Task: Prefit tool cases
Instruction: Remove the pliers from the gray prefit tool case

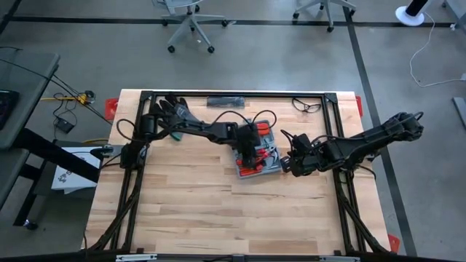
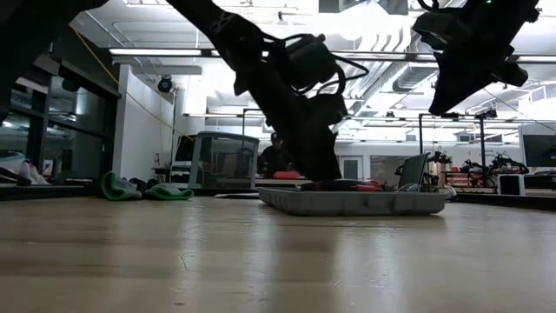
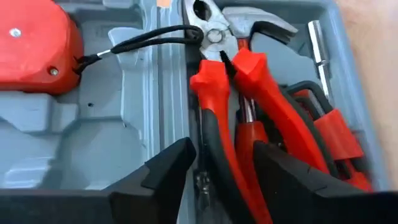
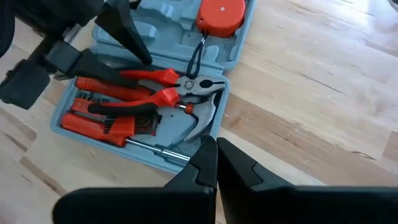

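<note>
The blue-grey tool case lies open and flat on the table, right of centre; it also shows in the low view as the tool case. Its recesses hold red-handled pliers, a red tape measure, a hammer and small red tools. My left gripper is open, down in the case, with a finger on each side of one of the pliers' handles. My right gripper is shut and hovers above the table just off the case's right edge. My left gripper comes slanting down from the table's left side. Its open fingers straddle one of the pliers' handles, lying along it. I cannot tell whether either finger touches a handle. The pliers lie in their recess in the case.
Dark gloves lie at the far left corner. A black flat item and a pair of glasses lie along the far edge. Black frame rails border the table. Bare wood stretches across the near half. A person sits in the room behind.
</note>
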